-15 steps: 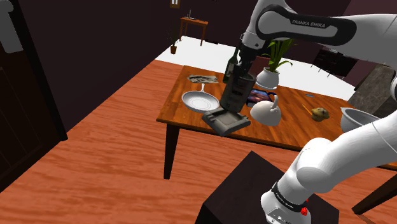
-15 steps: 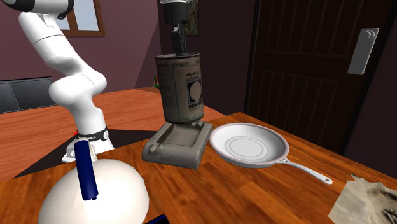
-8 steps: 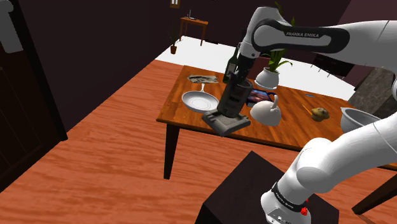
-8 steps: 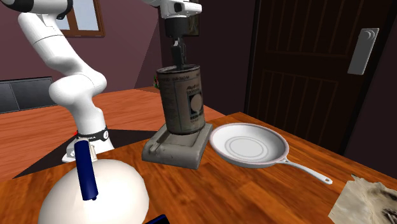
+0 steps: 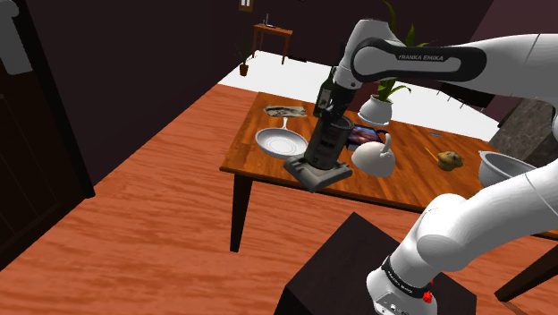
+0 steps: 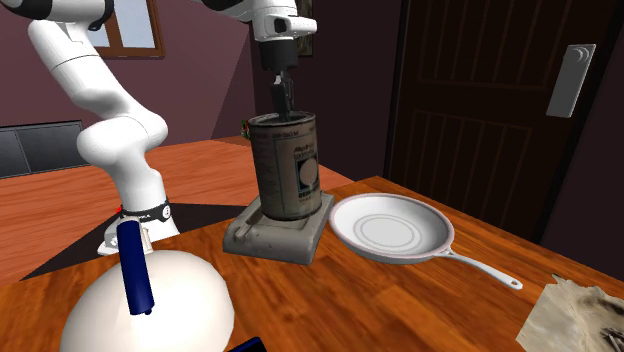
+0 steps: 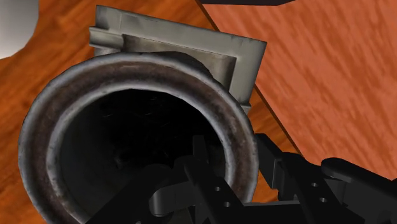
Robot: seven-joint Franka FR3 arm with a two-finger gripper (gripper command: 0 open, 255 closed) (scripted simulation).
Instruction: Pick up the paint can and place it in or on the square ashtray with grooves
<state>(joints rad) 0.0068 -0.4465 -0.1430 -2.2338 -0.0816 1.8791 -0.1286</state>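
A worn grey paint can stands upright inside the square grey ashtray near the table's edge. My gripper comes down from above and is shut on the can's rim. In the wrist view one finger is inside the can's dark mouth and the other is outside the rim, with a corner of the ashtray showing beyond the can. From the shoulder view the can sits on the ashtray below the gripper.
A white frying pan lies right beside the ashtray. A white kettle with a blue handle stands close in front. On the wooden table are also a potted plant, a muffin and a crumpled cloth.
The gripper has come down with the paint can, which hung just above the ashtray a second ago and now rests in it.
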